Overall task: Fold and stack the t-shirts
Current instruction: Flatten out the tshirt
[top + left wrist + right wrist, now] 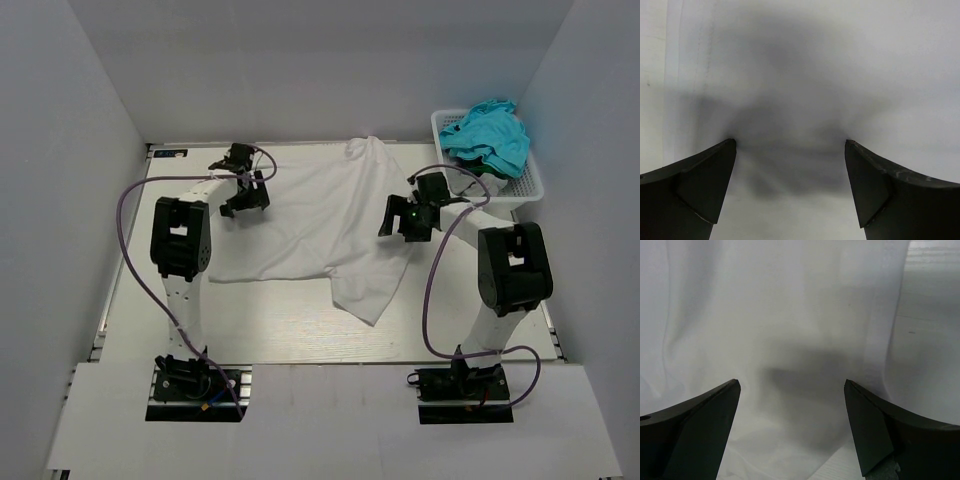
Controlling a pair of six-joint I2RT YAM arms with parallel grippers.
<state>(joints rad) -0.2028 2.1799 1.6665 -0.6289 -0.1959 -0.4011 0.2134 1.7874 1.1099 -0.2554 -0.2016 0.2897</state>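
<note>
White t-shirt (pixel 310 225) lies spread on the table (pixel 280 320), and we see the left gripper (pixel 245 205) and right gripper (pixel 398 230) over it, both wide open and empty.

Lab test cell — plain white walls (pixel 90 150) round table (pixel 280 330) w/ bolted arms (pixel 180 240).

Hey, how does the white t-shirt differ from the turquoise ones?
The white t-shirt lies spread on the table; the turquoise t-shirts sit in the basket at the far right. The white t-shirt is mostly flat; the turquoise t-shirts are bunched in a heap. Neither is folded yet.
</note>
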